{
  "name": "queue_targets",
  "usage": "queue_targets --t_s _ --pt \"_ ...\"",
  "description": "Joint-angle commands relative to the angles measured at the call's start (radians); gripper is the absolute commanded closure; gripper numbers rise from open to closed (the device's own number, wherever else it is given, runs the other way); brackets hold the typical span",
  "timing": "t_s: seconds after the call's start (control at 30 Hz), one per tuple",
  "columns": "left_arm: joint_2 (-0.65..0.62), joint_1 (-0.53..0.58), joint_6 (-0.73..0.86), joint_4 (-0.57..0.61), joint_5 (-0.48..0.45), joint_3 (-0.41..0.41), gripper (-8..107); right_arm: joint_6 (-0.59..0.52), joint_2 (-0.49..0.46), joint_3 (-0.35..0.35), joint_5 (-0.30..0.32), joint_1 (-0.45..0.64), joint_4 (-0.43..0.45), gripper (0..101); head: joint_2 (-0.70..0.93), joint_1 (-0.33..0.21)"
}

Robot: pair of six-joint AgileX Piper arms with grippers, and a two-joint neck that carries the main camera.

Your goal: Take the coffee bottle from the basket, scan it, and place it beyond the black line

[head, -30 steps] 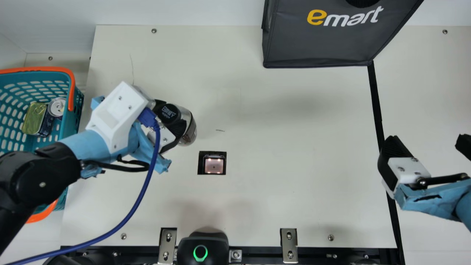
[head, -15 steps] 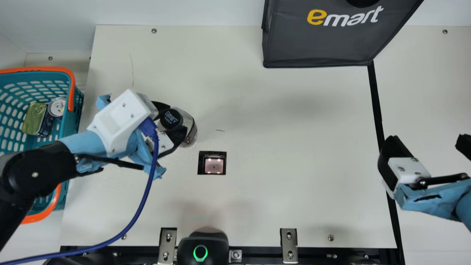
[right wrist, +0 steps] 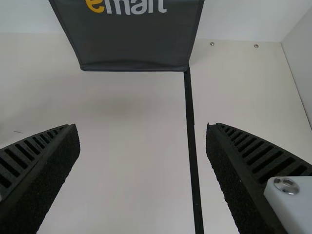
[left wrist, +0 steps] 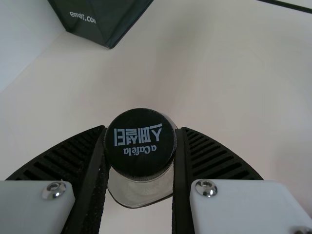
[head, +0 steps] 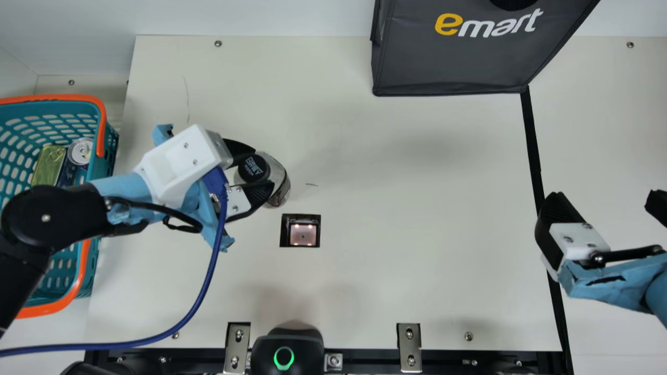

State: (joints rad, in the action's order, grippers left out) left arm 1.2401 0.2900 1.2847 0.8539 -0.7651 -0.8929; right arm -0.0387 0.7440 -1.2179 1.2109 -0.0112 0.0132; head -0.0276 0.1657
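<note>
In the main view my left gripper (head: 263,167) is closed around the neck of the coffee bottle (head: 280,188), black cap on top, up and left of the scanner window (head: 303,234). The left wrist view has the gripper (left wrist: 140,128) with its pads against both sides of the bottle's cap (left wrist: 140,146); the clear body shows below. Whether the bottle's base touches the table, I cannot tell. At the main view's right, my right gripper (head: 602,197) stands open by the black line (head: 532,146); its wrist view shows the gripper (right wrist: 142,126) with nothing between the fingers.
A teal basket (head: 83,260) with orange handles holds cans at the left, partly behind my left arm. A dark grey bag (head: 458,60) stands at the back. A black device with a green ring (head: 284,358) sits at the front edge. A blue cable trails from my left gripper.
My left gripper has shifted a little to the right, and the bottle has moved along with it, its cap turning and looking more upright. The right arm has kept still.
</note>
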Motion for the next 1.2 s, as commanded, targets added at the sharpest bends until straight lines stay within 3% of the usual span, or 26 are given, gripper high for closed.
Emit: queue_targets --t_s 0.0,0.43,1.17 --pt "0.009 -0.011 0.046 0.025 -0.035 -0.008 89 0.0 0.0 0.0 0.0 0.0 0.0 10 0.0 -0.027" --pt "0.041 -0.066 0.17 0.085 -0.186 -0.038 89 0.0 0.0 0.0 0.0 0.0 0.0 10 0.0 -0.027" --pt "-0.018 -0.088 0.254 0.065 -0.268 0.046 89 0.0 0.0 0.0 0.0 0.0 0.0 10 0.0 -0.027"
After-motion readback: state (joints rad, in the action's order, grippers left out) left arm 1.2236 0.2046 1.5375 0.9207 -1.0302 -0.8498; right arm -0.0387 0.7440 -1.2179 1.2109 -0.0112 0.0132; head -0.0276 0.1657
